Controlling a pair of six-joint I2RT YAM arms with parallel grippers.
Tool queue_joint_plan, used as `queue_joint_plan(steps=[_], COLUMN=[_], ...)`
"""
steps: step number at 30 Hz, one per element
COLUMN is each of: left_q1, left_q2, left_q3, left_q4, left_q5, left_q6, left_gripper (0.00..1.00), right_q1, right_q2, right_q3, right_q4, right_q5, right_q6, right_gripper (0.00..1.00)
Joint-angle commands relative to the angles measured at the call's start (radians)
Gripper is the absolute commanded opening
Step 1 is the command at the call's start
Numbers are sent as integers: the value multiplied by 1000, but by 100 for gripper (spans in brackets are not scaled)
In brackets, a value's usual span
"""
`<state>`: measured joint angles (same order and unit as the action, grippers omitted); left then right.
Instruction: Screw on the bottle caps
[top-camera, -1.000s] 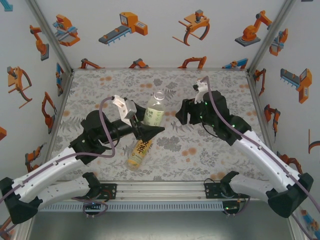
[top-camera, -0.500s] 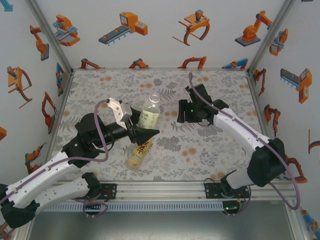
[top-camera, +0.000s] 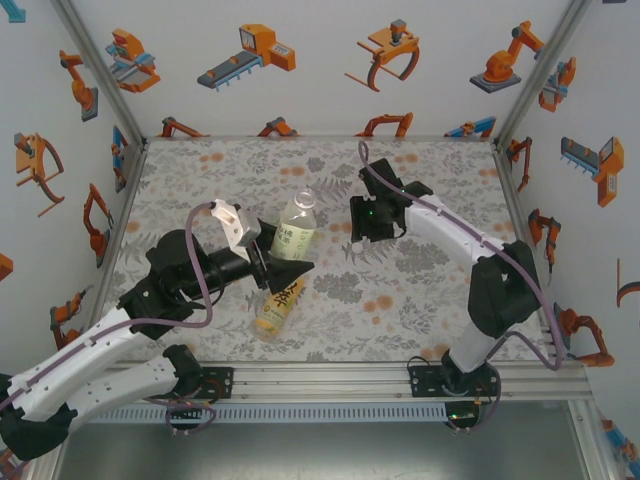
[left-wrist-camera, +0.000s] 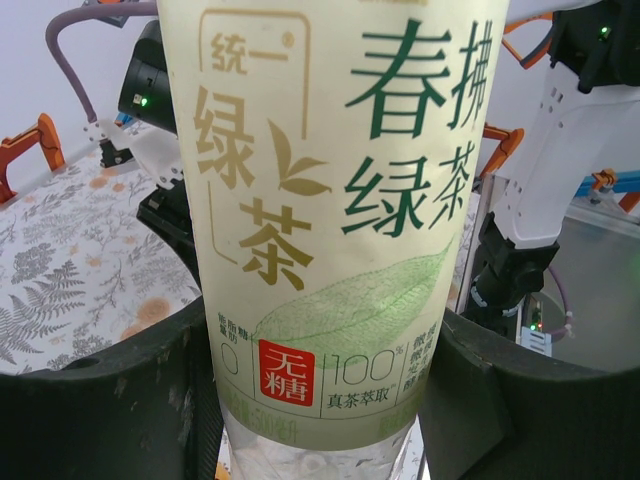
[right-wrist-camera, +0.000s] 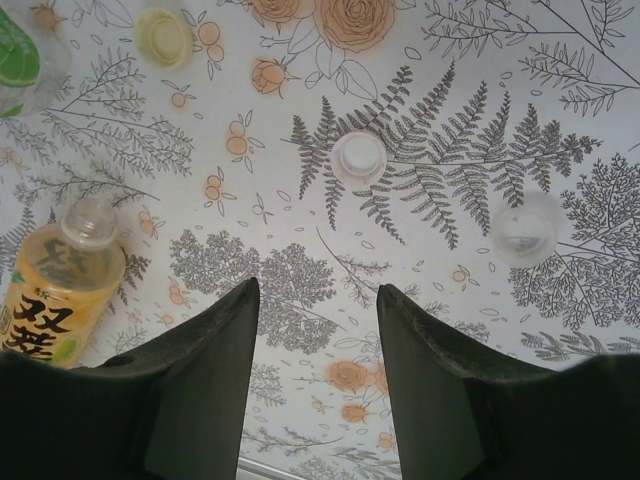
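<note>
My left gripper (top-camera: 280, 248) is shut on the clear bottle (top-camera: 297, 226) with the pale yellow-green label and holds it upright, slightly tilted, above the table. In the left wrist view the bottle's label (left-wrist-camera: 330, 200) sits between my two dark fingers (left-wrist-camera: 100, 400). The amber bottle (top-camera: 280, 300) lies on its side just in front of it and also appears in the right wrist view (right-wrist-camera: 55, 290). My right gripper (right-wrist-camera: 318, 290) hangs open over the table, fingers pointing down, nothing between them. Beyond it lie three bottle caps: white (right-wrist-camera: 358, 157), yellowish (right-wrist-camera: 163, 37) and translucent (right-wrist-camera: 524, 228). The green-tinted bottle (right-wrist-camera: 20, 55) shows at the edge.
The table (top-camera: 420, 300) has a floral cover. Patterned walls close it in at the back and both sides. My right arm (top-camera: 450, 235) stretches from the near right across the table's middle. A metal rail (top-camera: 320, 385) runs along the near edge.
My right gripper has swung down and slightly left over the caps and its jaws have narrowed. The left gripper has shifted a little left with the clear bottle.
</note>
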<state>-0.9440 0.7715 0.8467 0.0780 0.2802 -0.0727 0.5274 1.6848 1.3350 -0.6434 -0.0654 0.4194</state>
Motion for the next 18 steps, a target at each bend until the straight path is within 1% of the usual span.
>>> queue_joint_plan(steps=[1, 11, 18], left_q1=[-2, -3, -3], left_q2=[-20, -45, -69], left_q3=[-3, -3, -9], left_q4=[-1, -21, -43], left_q5=[-4, -24, -45], left_q6=[19, 27, 30], left_gripper=[0, 0, 0], right_q1=[-6, -6, -6], right_q2=[20, 81, 105], right_q3=[42, 74, 83], right_q4=[-30, -33, -39], right_q5=[10, 12, 35], right_q6=[-25, -37, -37], right_gripper=[48, 46, 45])
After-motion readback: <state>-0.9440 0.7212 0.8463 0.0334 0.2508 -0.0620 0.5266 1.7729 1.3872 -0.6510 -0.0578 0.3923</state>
